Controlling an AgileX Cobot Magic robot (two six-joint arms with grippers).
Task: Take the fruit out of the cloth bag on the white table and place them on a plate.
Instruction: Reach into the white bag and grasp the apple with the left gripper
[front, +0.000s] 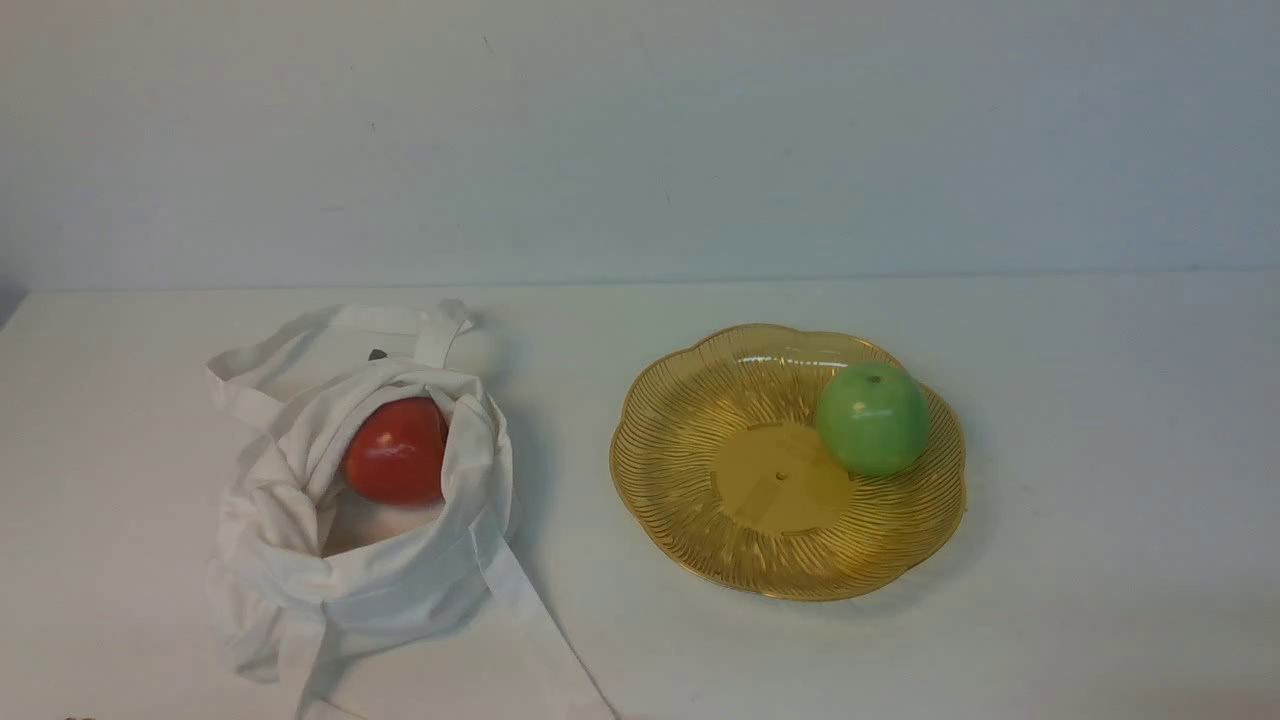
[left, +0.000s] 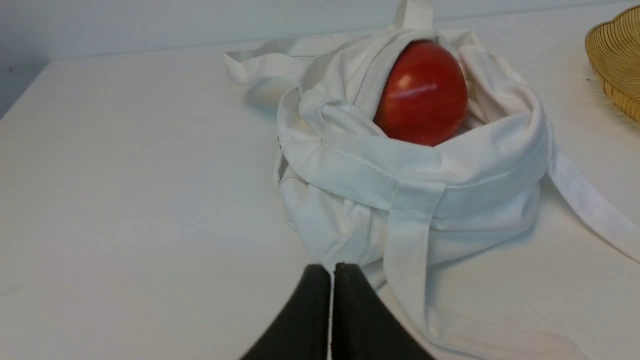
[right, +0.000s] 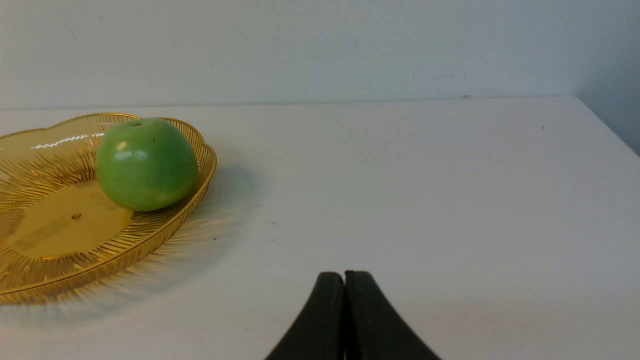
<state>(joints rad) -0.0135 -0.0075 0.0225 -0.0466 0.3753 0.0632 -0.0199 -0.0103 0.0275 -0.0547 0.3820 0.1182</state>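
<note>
A glossy red apple (front: 396, 450) sits inside the open white cloth bag (front: 290, 580) on the left of the white table (front: 1100, 400); it also shows in the left wrist view (left: 422, 95), ringed by the bag (left: 360, 175). The amber plate (front: 700, 520) lies to the right of the bag with a green apple (front: 872, 418) on it. My left gripper (left: 332, 267) is shut and empty, just short of the bag's near side. My right gripper (right: 344, 274) is shut and empty over bare table, to the right of the plate (right: 150, 240). Neither gripper shows in the front view.
The bag's long straps trail on the table behind it (front: 340, 325) and toward the front (front: 540, 620). A pale wall (front: 640, 140) stands behind the table. The table's right edge (right: 607, 125) shows in the right wrist view.
</note>
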